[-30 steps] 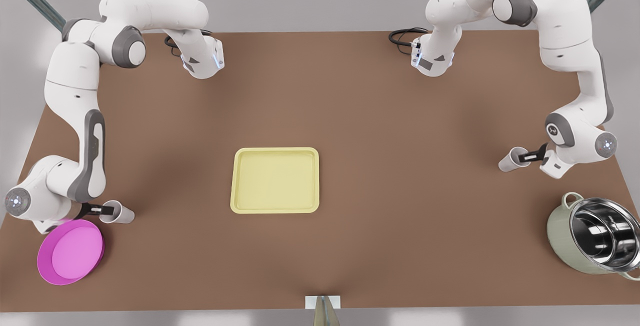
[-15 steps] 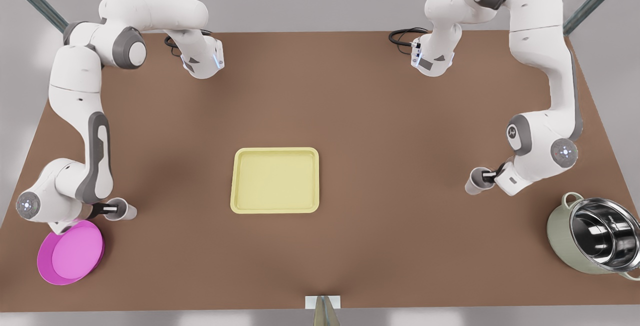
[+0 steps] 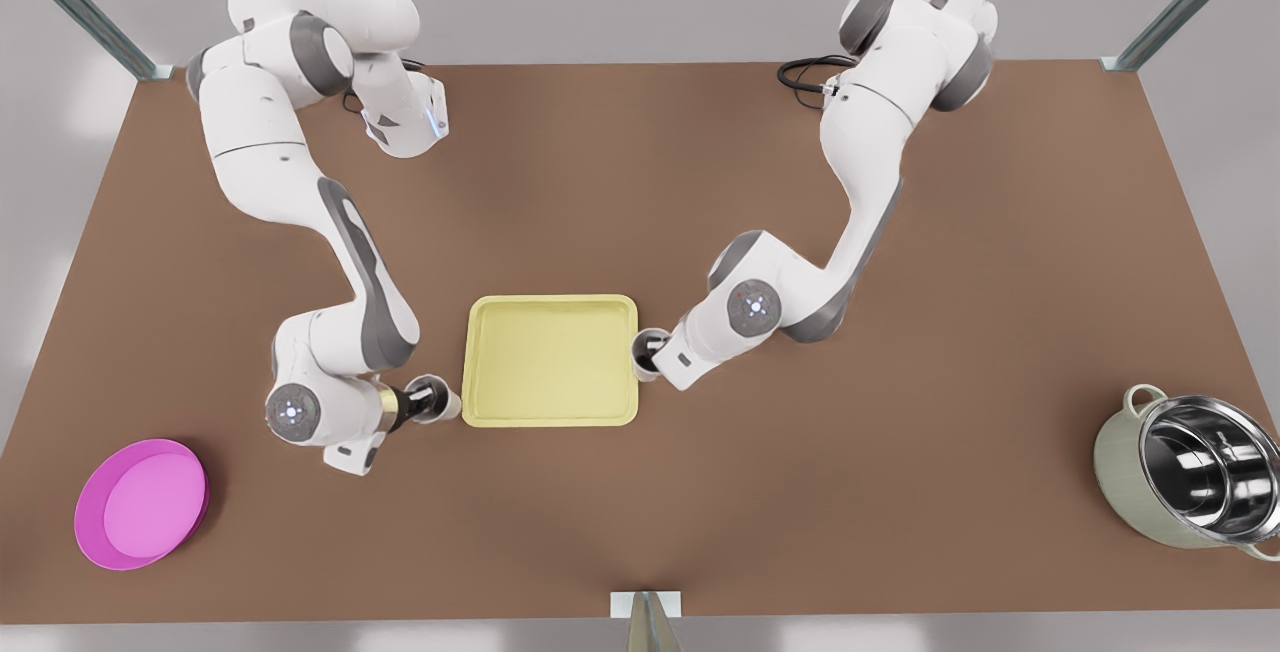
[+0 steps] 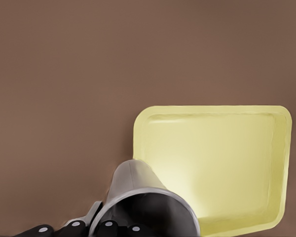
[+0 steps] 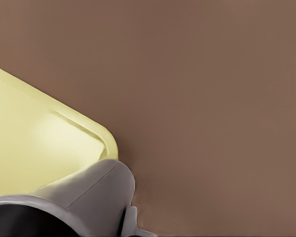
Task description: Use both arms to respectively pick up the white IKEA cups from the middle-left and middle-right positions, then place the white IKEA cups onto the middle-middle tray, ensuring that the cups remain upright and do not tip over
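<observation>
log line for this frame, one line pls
phase: carry to tray | left gripper: shut on left cup, at tray's front-view-left edge | right gripper: shut on right cup, at its right edge | placed: none

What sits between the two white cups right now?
In the front view, the yellow tray lies between the left tool's cup and the right tool's cup, its inside bare.

Left claw (image 3: 425, 404) clamped, arm bent low; right claw (image 3: 652, 352) clamped, arm stretched inward.

No legible text, label, brand, number or sign on anything.
</observation>
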`<move>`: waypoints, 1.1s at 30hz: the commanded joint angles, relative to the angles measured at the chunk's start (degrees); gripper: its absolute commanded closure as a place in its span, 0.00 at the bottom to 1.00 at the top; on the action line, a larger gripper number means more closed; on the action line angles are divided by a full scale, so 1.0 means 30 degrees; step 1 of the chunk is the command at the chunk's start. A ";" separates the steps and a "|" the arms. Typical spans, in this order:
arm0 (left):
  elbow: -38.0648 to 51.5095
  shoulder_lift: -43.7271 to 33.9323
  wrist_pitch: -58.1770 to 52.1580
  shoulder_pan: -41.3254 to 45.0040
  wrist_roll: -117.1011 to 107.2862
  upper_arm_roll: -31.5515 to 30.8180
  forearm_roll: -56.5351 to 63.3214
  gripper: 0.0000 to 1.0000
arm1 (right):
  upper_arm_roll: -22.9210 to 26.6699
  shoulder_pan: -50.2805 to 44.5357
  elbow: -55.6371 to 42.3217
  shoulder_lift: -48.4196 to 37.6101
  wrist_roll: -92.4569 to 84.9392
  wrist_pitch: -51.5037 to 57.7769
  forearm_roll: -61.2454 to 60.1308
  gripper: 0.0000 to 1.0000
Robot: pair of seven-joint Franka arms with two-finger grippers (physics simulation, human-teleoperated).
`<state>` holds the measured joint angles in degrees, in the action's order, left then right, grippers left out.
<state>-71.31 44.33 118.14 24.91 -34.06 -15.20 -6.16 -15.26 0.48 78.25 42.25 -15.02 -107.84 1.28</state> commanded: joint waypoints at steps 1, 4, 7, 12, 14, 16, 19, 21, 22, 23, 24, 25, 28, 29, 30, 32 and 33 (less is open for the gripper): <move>0.0624 0.0720 0.0198 0.0867 -1.7445 -0.0001 0.0062 0.79 | -0.0069 -0.0249 0.1456 -0.0604 0.4127 -0.2635 0.0131 0.79; 0.1210 0.1512 0.0697 0.2009 -1.8003 0.0058 0.0062 0.79 | -0.0216 -0.1274 0.3215 -0.1220 0.6324 -0.5215 -0.0015 0.79; 0.1444 0.2245 0.2980 0.2508 -1.8003 0.0058 0.0033 0.79 | -0.0216 -0.2095 0.3917 -0.1221 0.7087 -0.6855 -0.0045 0.79; 0.1298 0.3124 0.4857 0.2742 -1.7798 0.0029 0.0062 0.79 | -0.0480 -0.2154 0.5324 -0.1074 0.7614 -0.8526 -0.0074 0.79; 0.1298 0.3270 0.5120 0.2772 -1.7798 0.0029 0.0326 0.76 | -0.0509 -0.2154 0.5792 -0.1103 0.7643 -0.9112 -0.0074 0.79; 0.1298 0.3387 0.5238 0.2889 -1.7798 0.0029 0.0443 0.64 | -0.0509 -0.2154 0.5793 -0.1103 0.7643 -0.9112 -0.0074 0.77; 0.1298 0.3534 0.5296 0.2947 -1.7798 0.0029 0.0883 0.54 | -0.0480 -0.2154 0.5764 -0.1074 0.7644 -0.9083 -0.0045 0.00; 0.1298 0.3534 0.5296 0.2889 -1.7798 0.0029 0.0853 0.62 | -0.0480 -0.2154 0.5763 -0.1074 0.7585 -0.9083 -0.0016 0.00; 0.1298 0.3505 0.5296 0.2830 -1.7798 0.0029 0.0824 0.62 | -0.0480 -0.2154 0.5763 -0.1074 0.7585 -0.9083 -0.0016 0.00; 0.1298 0.3475 0.5413 0.2801 -1.7798 -0.0001 0.0824 0.62 | -0.0480 -0.2154 0.5763 -0.1103 0.7556 -0.9083 -0.0016 0.00; 0.1298 0.3446 0.5413 0.2742 -1.7798 -0.0001 0.0824 0.59 | -0.0480 -0.2154 0.5734 -0.1103 0.7526 -0.9053 -0.0016 0.00; 0.1239 0.3417 0.5413 0.2655 -1.7769 -0.0001 0.0824 0.56 | -0.0480 -0.2154 0.5734 -0.1074 0.7526 -0.9053 -0.0016 0.00; 0.1210 0.3417 0.5413 0.2625 -1.7798 -0.0001 0.0824 0.48 | -0.0480 -0.2095 0.5705 -0.1161 0.7322 -0.8907 -0.0016 0.00; 0.1239 0.3417 0.5413 0.2625 -1.7827 -0.0001 0.0795 0.48 | -0.0480 -0.2036 0.5705 -0.1191 0.7292 -0.8878 0.0013 0.00; 0.1239 0.3388 0.5413 0.2625 -1.7857 -0.0001 0.0766 0.48 | -0.0480 -0.2007 0.5705 -0.1220 0.7263 -0.8878 -0.0016 0.00; 0.1210 0.3096 0.5296 0.2683 -1.8032 -0.0088 0.0678 0.45 | -0.0509 -0.2007 0.5705 -0.1337 0.7263 -0.8790 -0.0016 0.00; 0.1151 0.2363 0.3775 0.2801 -1.8062 -0.0118 0.0619 0.35 | -0.0509 -0.1949 0.5763 -0.1806 0.7263 -0.8293 -0.0016 0.00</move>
<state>-67.81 52.36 132.99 33.13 -79.13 -15.47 -4.09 -16.76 -5.44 95.52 37.00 6.40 -133.89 1.63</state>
